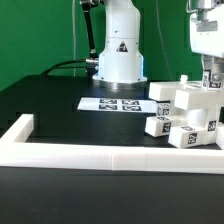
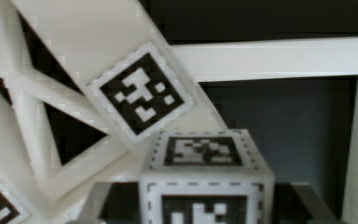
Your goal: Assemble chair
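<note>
Chair parts [image 1: 186, 112] sit in one chunky white stack, tags facing out, just beside the marker board [image 1: 112, 103] on the exterior view's right. Wrist view is right on top of them: a tagged cube piece [image 2: 202, 172] over a slanted bar [image 2: 144, 92] with its own tag, and more white bars crossing behind.

End effector [image 1: 208, 80] sits at the top of the stack, on the side away from the marker board. Jaws are a bit under half open. Can't tell from either view whether it pinches a part or only rests against one.

Risks, my read:
- The stack looks only loosely joined, so any sideways drag from the arm could shear pieces apart or tip the small ones at the front.
- If the jaws have only a thin edge, that part could twist out on a lift.
- The border rail [image 1: 110, 158] runs near the stack, on the camera side of the marker board. A shove that way would jam parts against it.
- The tags are very close to the wrist camera and may read poorly, so alignment could drift.

Tabletop [image 1: 50, 100] is matte black, flat, and bare around the marker board. Robot base [image 1: 118, 55] stands just behind the marker board, and a black cable [image 1: 62, 66] runs off it toward the exterior view's left. Green backdrop [image 1: 40, 35] is behind everything. Lighting is even, no glare.
</note>
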Controlling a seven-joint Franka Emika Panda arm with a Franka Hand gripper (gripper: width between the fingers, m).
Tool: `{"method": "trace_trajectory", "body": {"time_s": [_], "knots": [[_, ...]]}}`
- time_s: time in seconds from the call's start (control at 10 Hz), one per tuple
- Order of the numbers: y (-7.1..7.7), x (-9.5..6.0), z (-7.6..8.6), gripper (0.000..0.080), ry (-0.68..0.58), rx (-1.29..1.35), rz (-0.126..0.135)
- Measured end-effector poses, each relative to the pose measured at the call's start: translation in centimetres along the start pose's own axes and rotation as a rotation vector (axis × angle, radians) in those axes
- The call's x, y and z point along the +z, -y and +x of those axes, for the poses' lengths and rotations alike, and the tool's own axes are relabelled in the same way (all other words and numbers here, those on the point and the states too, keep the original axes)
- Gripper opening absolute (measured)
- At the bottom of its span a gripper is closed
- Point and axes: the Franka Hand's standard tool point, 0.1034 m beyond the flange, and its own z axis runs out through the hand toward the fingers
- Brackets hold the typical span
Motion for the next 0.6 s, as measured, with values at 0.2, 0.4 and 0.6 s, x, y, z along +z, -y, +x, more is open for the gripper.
{"method": "trace_trajectory", "body": {"time_s": [0.2,0.4,0.6], "knots": [[-0.09,0.07,-0.17,0.0288,0.007,0.080,-0.002],[-0.12,0.10,-0.21,0.0587,0.007,0.053,-0.002],[-0.49,0.27,-0.74,0.0636,0.004,-0.054,-0.016]]}}
